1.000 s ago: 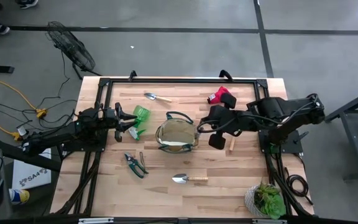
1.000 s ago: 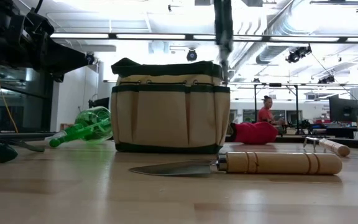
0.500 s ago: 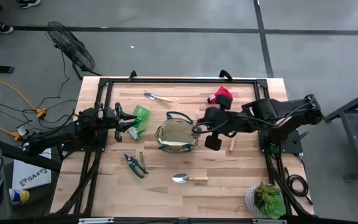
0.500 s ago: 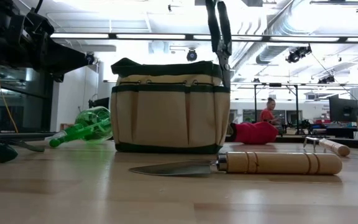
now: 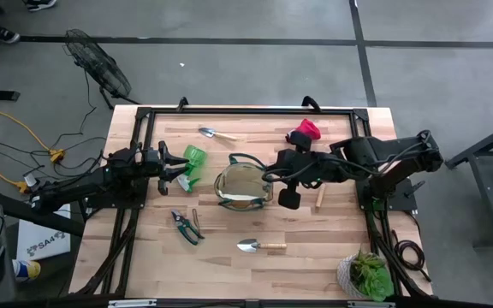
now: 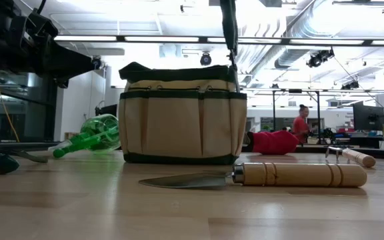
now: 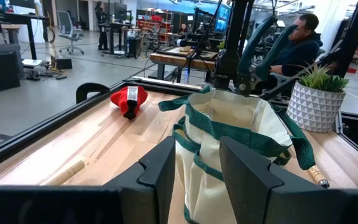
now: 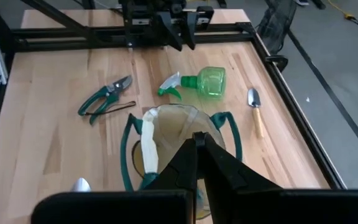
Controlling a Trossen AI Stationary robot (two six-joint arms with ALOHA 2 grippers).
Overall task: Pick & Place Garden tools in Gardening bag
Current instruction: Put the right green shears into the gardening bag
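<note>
The khaki gardening bag (image 5: 226,190) stands mid-table on its base, mouth up. My right gripper (image 5: 270,176) is above its right rim, shut on green-handled pruning shears (image 7: 258,53) that hang down toward the mouth. My left gripper (image 5: 176,164) waits open at the table's left, above a green spray bottle (image 5: 193,158) lying on its side. Flat on the table lie a second pair of shears (image 5: 187,226), two trowels (image 5: 216,133) (image 5: 260,245), a red piece (image 5: 305,130) and a wooden-handled tool (image 5: 319,198). My right gripper holds the shears at their handle end (image 7: 253,43); my own fingers (image 8: 196,149) hide the exact spot. The fingers slant down from the table's right. The shears hang blade end down, clear of the table, their tip (image 6: 235,83) level with the bag's rim.
A potted plant (image 5: 366,274) stands at the near right corner. A black frame (image 5: 144,115) runs round the table's edges. A person (image 7: 300,37) sits beyond the table's right side.
My right gripper has gone a little toward the table's left, from beside the bag to over its right rim, tipping further down. The hanging shears have come along and turned about as they hang.
</note>
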